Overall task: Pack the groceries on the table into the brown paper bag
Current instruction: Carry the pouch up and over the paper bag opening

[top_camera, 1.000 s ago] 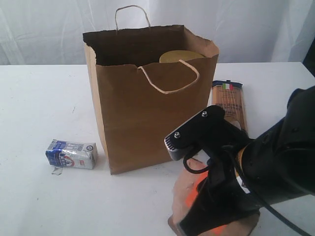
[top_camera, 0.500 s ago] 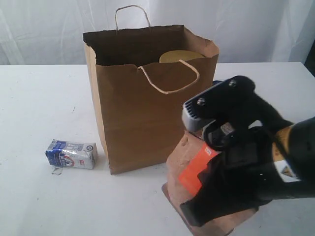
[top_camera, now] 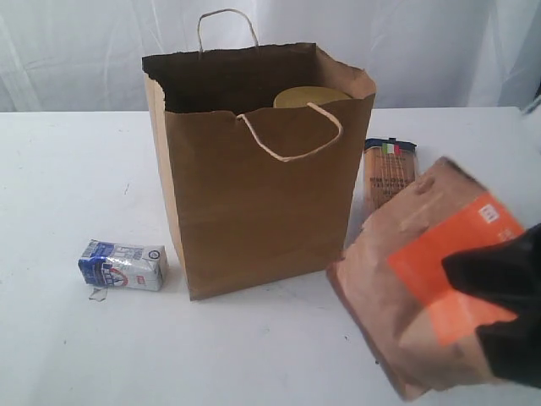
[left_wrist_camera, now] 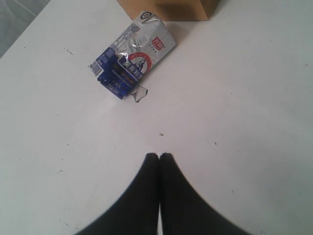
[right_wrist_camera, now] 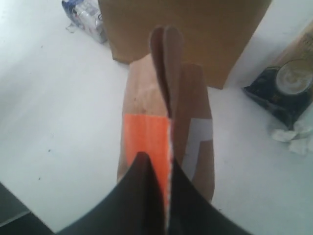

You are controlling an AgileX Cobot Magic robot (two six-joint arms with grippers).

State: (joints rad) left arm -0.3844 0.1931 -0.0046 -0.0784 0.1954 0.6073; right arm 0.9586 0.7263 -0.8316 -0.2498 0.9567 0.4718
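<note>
Pouch [top_camera: 397,279], low under the arm a second ago, now hangs lifted and tilted right of the bag [top_camera: 254,186], orange label showing, clamped in the right gripper [top_camera: 499,296]; the arm's bulk has left the frame, so one pasta packet [top_camera: 390,169] shows again behind it, with one gold lid [top_camera: 308,96] inside the bag and one carton [top_camera: 122,265] on the table [top_camera: 68,169]. From the left wrist, the left gripper [left_wrist_camera: 159,156] is closed on nothing short of that carton. From the right wrist, the jaws pinch the pouch's edge, its long axis running from them toward the bag.
</note>
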